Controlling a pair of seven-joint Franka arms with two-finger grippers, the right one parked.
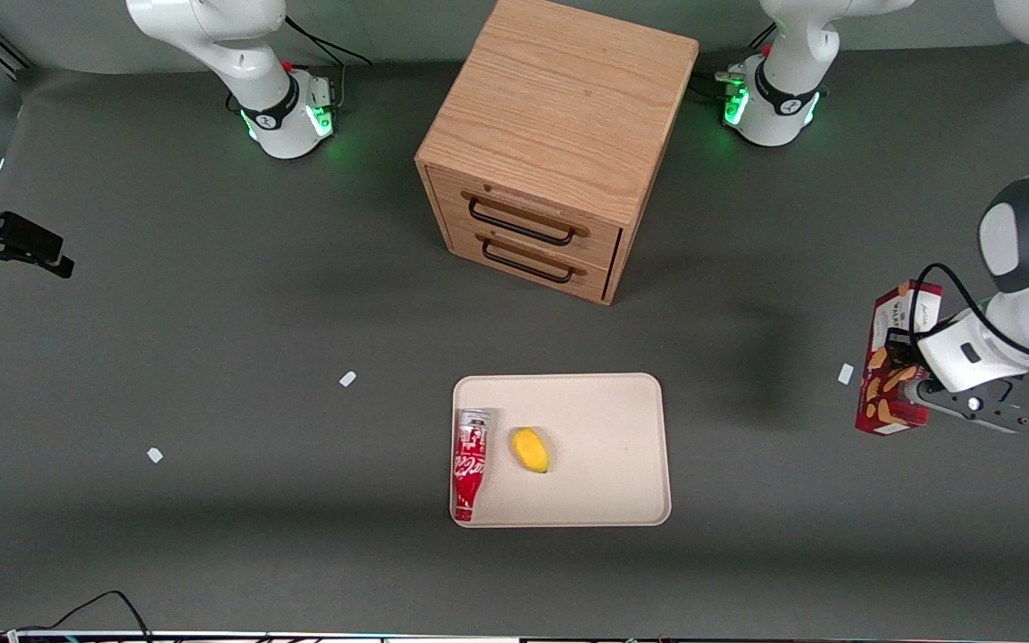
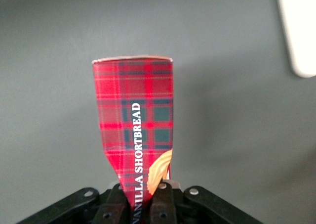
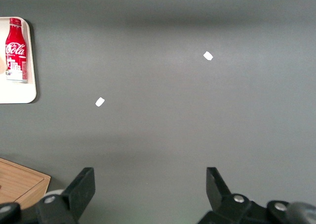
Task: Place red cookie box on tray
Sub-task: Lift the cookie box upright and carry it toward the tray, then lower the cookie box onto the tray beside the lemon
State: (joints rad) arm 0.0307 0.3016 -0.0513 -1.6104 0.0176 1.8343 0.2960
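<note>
1. The tabletop is a dark grey surface carrying everything else
2. The wooden drawer cabinet stands mid-table, farther from the front camera than the tray, with two dark handles on its drawer fronts
3. The working arm reaches in at its own end of the table, its white wrist bent so the end effector holds the box, well apart from the tray
4. The tray lies flat and cream-beige in front of the cabinet; one rounded corner shows in the wrist view
5. The red cookie box is off the tray, toward the working arm's end of the table; the wrist view shows its tartan face lettered "SHORTBREAD"
6. The end effector is clamped onto the box, its black fingers pressing the box's pinched end
7. A red drink bottle lies on the tray by one short rim
8. A yellow fruit lies just beside it on the tray
</note>
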